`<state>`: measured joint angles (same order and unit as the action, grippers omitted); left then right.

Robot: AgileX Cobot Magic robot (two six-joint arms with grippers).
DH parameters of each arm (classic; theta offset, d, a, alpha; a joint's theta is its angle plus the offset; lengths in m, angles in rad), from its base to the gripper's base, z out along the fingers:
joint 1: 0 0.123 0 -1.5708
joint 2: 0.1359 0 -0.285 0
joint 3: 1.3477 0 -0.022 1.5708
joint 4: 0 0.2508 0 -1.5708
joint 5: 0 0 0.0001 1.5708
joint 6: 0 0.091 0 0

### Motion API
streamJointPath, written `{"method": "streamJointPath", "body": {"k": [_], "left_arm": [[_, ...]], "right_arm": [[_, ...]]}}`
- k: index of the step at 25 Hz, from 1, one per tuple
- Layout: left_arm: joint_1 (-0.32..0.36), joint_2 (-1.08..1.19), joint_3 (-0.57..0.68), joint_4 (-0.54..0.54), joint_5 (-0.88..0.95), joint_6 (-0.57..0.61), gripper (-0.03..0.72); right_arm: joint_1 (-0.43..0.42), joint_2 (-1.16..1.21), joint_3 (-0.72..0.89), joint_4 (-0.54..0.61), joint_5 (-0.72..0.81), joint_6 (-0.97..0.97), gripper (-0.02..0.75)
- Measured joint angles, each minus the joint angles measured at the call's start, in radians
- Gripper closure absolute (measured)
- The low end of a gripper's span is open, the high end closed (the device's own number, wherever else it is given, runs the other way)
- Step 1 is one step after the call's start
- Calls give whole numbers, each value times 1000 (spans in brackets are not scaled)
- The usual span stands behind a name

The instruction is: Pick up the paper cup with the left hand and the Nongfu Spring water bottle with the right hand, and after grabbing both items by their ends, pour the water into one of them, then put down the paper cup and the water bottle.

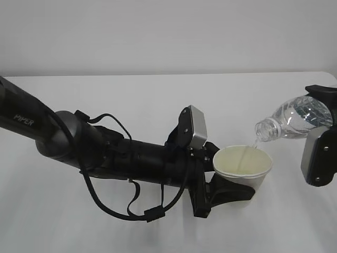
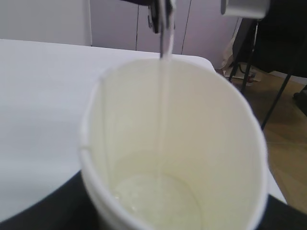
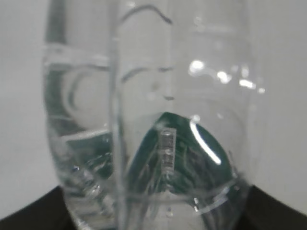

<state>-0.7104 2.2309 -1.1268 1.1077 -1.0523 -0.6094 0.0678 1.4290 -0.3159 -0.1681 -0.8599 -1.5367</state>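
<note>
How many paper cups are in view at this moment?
1. The paper cup sits in the left claw, right of centre over the white table, under the tilted bottle. None seems hidden.

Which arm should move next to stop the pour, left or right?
Right. Its gripper holds the tilted bottle, so levelling it stops the stream; the left gripper just steadies the cup.

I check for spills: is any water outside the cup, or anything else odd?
Nothing stands out. The water falls from the tilted Nongfu Spring water bottle into the paper cup; no puddle shows on the table.
</note>
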Motion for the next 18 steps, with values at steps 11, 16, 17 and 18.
{"method": "streamJointPath", "body": {"k": [11, 16, 17, 18], "left_arm": [[0, 0, 0, 3, 0, -6, 258], [0, 0, 0, 3, 8, -8, 258], [0, 0, 0, 3, 12, -8, 258], [0, 0, 0, 3, 16, -8, 258]], "right_arm": [[0, 0, 0, 0, 0, 0, 309], [0, 0, 0, 0, 0, 0, 308], [0, 0, 0, 0, 0, 0, 308], [0, 0, 0, 0, 0, 0, 308]]}}
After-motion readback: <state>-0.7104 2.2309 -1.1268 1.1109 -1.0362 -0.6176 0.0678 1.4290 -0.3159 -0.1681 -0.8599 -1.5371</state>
